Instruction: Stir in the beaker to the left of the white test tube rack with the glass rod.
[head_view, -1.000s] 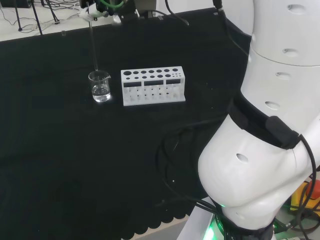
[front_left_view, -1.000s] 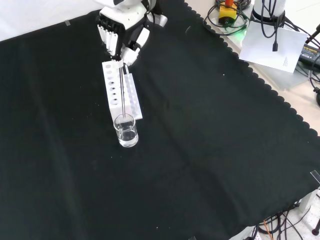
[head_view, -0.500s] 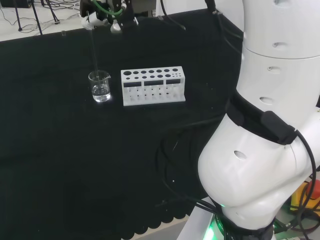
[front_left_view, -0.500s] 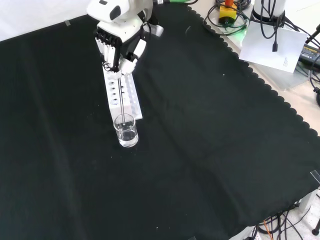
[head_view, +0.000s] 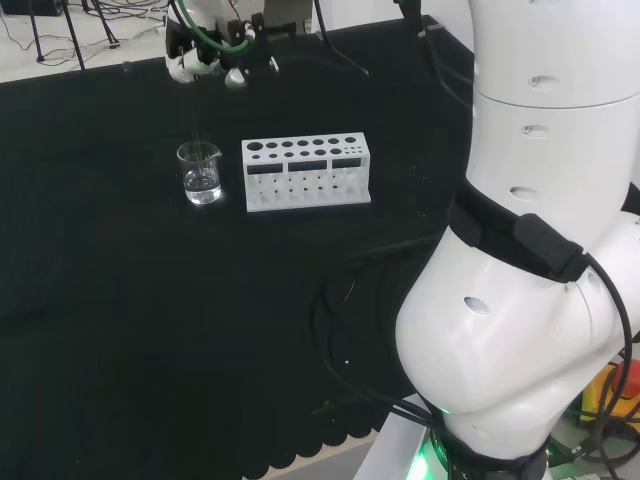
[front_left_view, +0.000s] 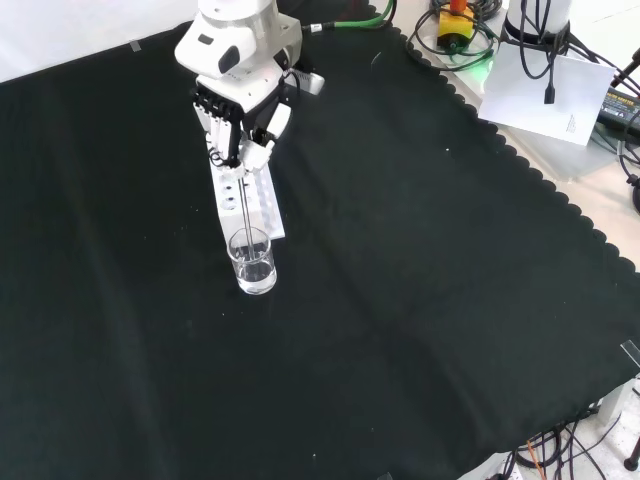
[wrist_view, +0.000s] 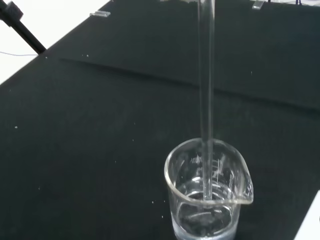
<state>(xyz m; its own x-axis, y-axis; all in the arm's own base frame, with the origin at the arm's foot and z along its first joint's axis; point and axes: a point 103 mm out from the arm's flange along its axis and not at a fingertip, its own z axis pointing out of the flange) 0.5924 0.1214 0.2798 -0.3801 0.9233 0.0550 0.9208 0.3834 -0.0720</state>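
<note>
The hand (front_left_view: 238, 122), fingers curled round the top of the glass rod (front_left_view: 243, 205), has sunk over the last second, so the rod's tip now hangs inside the beaker just above the water and stirring can soon begin. The clear, spouted beaker (front_left_view: 251, 261) stands just beside the white, hole-pierced test tube rack (head_view: 306, 171) on the matt black table (front_left_view: 420, 300).
</note>
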